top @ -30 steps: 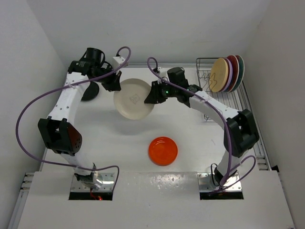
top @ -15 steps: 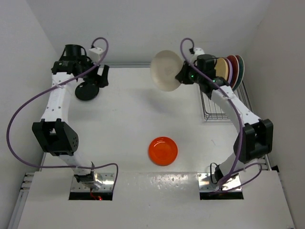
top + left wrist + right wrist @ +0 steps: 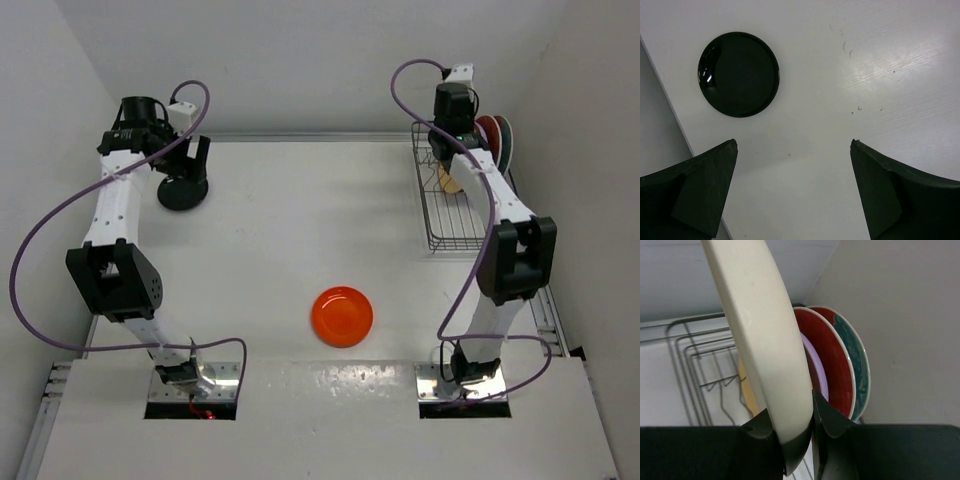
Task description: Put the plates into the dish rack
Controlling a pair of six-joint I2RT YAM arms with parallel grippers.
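Note:
My right gripper is shut on the rim of the cream plate, held on edge over the dish rack at the back right. In the rack stand a red plate, a teal-green plate, a lavender plate and a tan-yellow plate. From above, my right gripper hides most of the cream plate. A small black plate lies flat at the back left, just ahead of my open, empty left gripper. The orange plate lies near the table's front centre.
White walls close in behind and to both sides, the right one just beyond the rack. The table's left edge runs close beside the black plate. Purple cables loop off both arms.
My right arm carried the cream plate from the table's middle to the rack. The left gripper let go of that plate, opened wide and swung back left over the black plate.

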